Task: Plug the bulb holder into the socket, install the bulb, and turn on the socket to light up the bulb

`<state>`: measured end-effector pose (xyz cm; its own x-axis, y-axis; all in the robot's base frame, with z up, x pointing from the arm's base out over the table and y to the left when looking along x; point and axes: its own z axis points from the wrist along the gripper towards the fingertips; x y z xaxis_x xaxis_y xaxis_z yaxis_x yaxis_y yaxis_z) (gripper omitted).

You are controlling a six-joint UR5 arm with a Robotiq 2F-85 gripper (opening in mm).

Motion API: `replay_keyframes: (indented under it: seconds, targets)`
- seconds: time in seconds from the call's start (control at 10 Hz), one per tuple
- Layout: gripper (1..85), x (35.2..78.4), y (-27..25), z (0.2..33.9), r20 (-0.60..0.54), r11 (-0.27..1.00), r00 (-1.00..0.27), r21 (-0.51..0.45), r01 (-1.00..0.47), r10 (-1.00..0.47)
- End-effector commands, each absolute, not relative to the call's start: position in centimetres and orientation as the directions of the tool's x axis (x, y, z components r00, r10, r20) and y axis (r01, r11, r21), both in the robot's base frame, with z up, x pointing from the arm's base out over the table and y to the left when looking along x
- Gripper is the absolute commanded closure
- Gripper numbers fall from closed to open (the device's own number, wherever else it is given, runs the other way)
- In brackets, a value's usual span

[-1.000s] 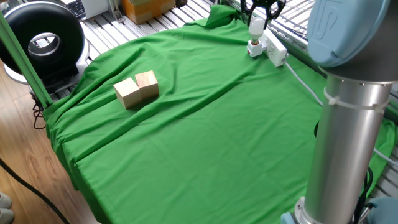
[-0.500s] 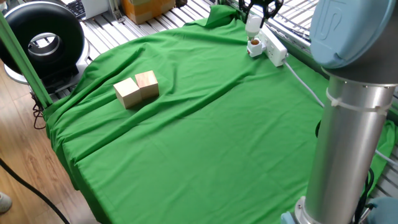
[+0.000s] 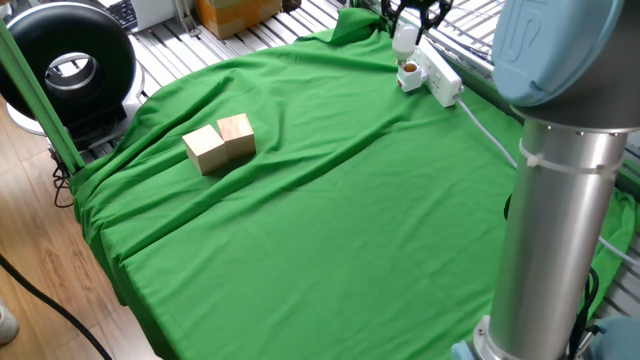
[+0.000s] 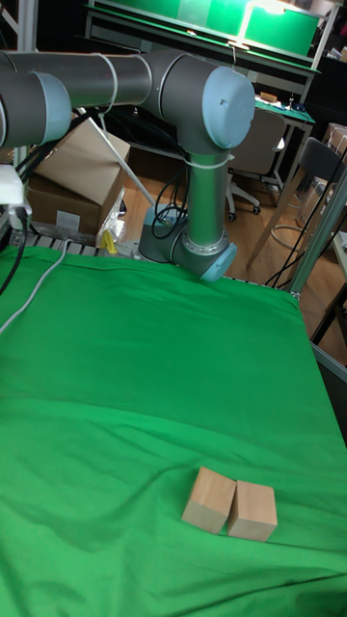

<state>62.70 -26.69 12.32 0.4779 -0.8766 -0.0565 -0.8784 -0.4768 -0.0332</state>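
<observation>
At the far right of the table lies the white socket, its cable trailing toward me. The bulb holder sits at the strip's left end with its orange-brown opening facing up and uncovered. Just above it hangs the white bulb, and my gripper is shut on it from above. In the tall fixed view only a white end of the socket and the cable show at the left edge. The gripper is out of that picture.
Two wooden blocks lie side by side on the green cloth. My arm's grey column fills the right foreground. A black round device stands off the table's left corner, and a cardboard box sits behind.
A second ago the bulb stood on the bulb holder. It has since shifted sideways with my gripper, leaving the holder's orange opening exposed. The blocks have not moved.
</observation>
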Motion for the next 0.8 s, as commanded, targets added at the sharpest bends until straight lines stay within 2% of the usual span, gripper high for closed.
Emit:
replay_keyframes:
  seconds: [0.0,0.7]
  targets:
    - [84.7,61.7,-26.2,13.0,-0.081,-0.465,0.465,-0.027,-0.885,-0.881]
    - [84.7,61.3,-27.0,12.6,-0.1,-0.474,0.47,0.021,-0.88,-0.877]
